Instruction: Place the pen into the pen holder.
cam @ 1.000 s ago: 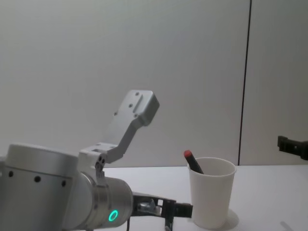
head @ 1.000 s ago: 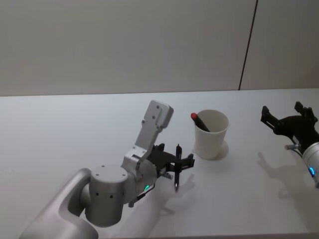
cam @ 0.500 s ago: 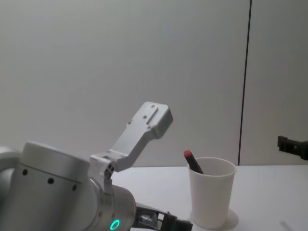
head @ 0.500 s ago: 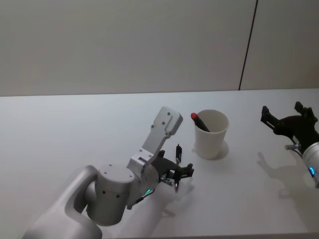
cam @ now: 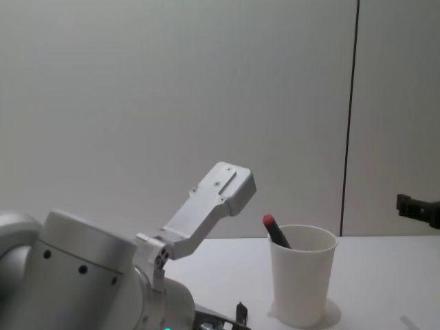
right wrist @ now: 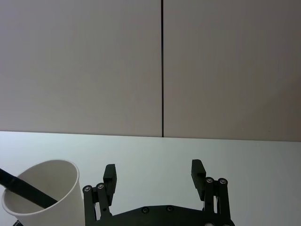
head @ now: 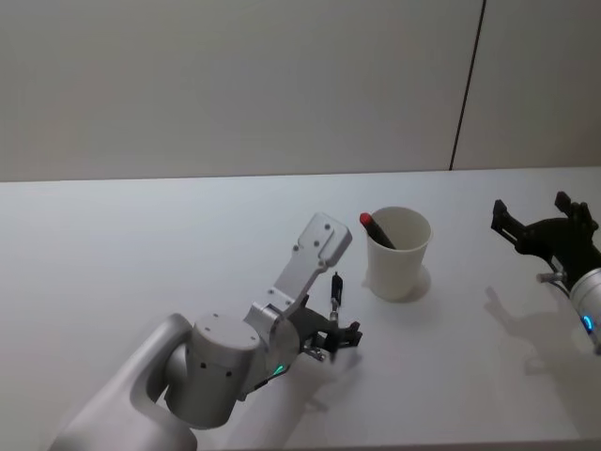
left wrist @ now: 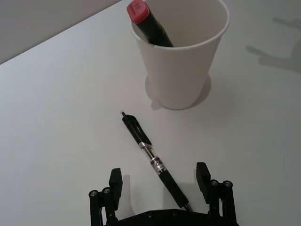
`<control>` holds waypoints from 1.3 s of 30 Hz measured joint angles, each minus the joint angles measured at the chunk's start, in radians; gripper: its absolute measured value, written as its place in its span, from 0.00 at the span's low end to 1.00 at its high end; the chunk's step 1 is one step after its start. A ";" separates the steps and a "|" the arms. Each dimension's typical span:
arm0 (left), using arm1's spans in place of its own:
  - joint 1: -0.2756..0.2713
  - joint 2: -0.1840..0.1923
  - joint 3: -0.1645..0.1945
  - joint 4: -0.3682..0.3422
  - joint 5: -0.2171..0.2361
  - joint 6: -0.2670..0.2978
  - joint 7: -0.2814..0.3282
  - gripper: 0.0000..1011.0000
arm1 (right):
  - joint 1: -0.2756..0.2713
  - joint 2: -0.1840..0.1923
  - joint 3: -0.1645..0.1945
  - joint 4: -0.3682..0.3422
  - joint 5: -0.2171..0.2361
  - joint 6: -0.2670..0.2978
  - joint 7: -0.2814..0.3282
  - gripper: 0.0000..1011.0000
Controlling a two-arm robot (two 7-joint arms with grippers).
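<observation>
A black pen [left wrist: 149, 157] lies flat on the white table, a short way in front of the pen holder [left wrist: 181, 61]. That holder is a white paper cup [head: 399, 258] standing upright, with a red-capped marker [left wrist: 146, 21] leaning inside it. My left gripper [left wrist: 159, 179] is open and low over the pen's near end, one finger on each side, not touching it. In the head view the left gripper [head: 336, 340] sits in front and to the left of the cup, with the pen [head: 335, 287] reaching out beyond it. My right gripper [head: 529, 205] hovers open at the right, empty.
The cup [cam: 302, 278] and its marker [cam: 269, 223] stand before a plain grey wall. The bare white table [head: 113, 244] spreads to the left and the front. In the right wrist view the cup [right wrist: 42, 188] is off to one side of the right gripper [right wrist: 154, 170].
My left gripper has sunk lower and drawn back along the pen toward its near end, fingers still apart. The pen, the cup and the right arm have stayed put.
</observation>
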 joint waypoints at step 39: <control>-0.024 -0.022 -0.002 0.091 0.062 -0.007 -0.043 0.26 | 0.000 0.000 0.000 0.000 0.000 0.000 0.000 0.99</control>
